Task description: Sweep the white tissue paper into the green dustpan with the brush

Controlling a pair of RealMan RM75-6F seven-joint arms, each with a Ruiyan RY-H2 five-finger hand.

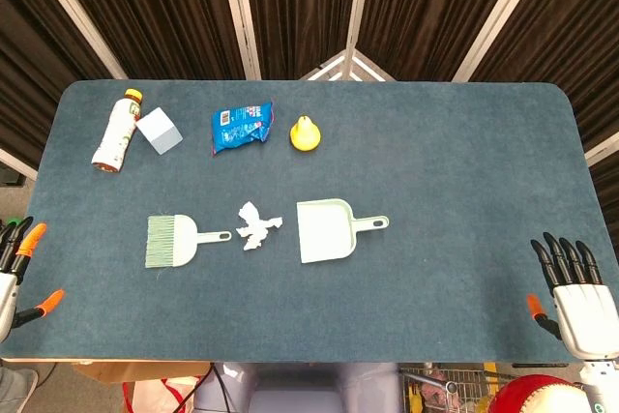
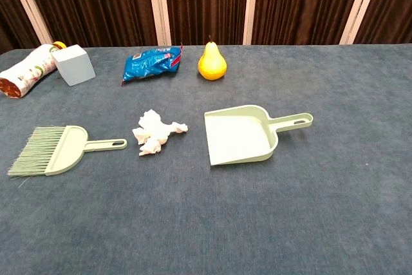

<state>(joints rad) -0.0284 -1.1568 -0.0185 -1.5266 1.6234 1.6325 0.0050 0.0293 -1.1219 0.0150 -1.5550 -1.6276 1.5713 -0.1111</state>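
Note:
A crumpled white tissue (image 1: 258, 226) (image 2: 154, 132) lies on the blue table between the brush and the dustpan. The pale green brush (image 1: 175, 240) (image 2: 56, 149) lies to its left, bristles pointing left, handle toward the tissue. The green dustpan (image 1: 329, 229) (image 2: 241, 134) lies to its right, handle pointing right, its open mouth toward the tissue. My left hand (image 1: 17, 268) hovers at the table's left edge, fingers spread, holding nothing. My right hand (image 1: 574, 289) hovers at the right near corner, fingers apart and empty. Neither hand shows in the chest view.
Along the far side lie a bottle on its side (image 1: 117, 130) (image 2: 26, 69), a pale cube (image 1: 159, 131) (image 2: 74, 64), a blue snack packet (image 1: 240, 127) (image 2: 150, 64) and a yellow pear (image 1: 306, 132) (image 2: 212, 62). Dark curtains hang behind the table.

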